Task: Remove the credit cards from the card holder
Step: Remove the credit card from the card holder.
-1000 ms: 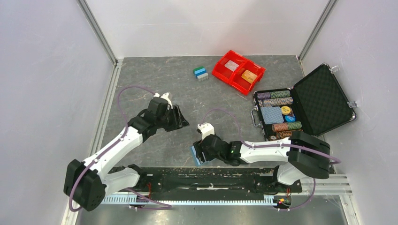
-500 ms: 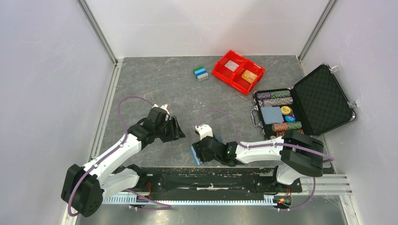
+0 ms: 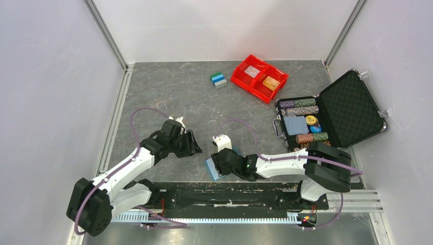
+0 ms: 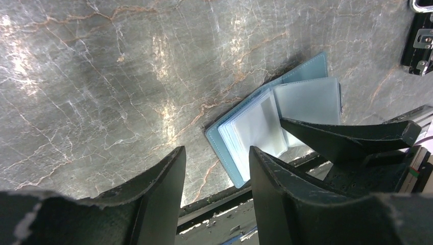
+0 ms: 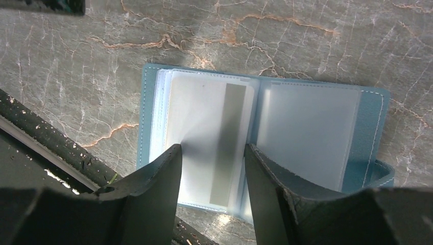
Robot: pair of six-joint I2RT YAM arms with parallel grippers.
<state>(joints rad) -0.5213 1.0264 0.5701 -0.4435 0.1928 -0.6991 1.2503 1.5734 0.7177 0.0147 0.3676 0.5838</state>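
The marbled grey tabletop (image 3: 168,92) carries the card holder (image 5: 306,132) at its near edge. It lies spread open and has a light-blue stitched cover and thin, glossy clear sleeves. We judge it light, limp and prone to slide: pin the cover and pinch a card by its exposed edge. The right pincer (image 5: 212,150) hangs parted above the left sleeve. The left pincer (image 4: 217,150) is released, nearby. Two credit cards (image 3: 271,82) lie in the red bin (image 3: 234,78).
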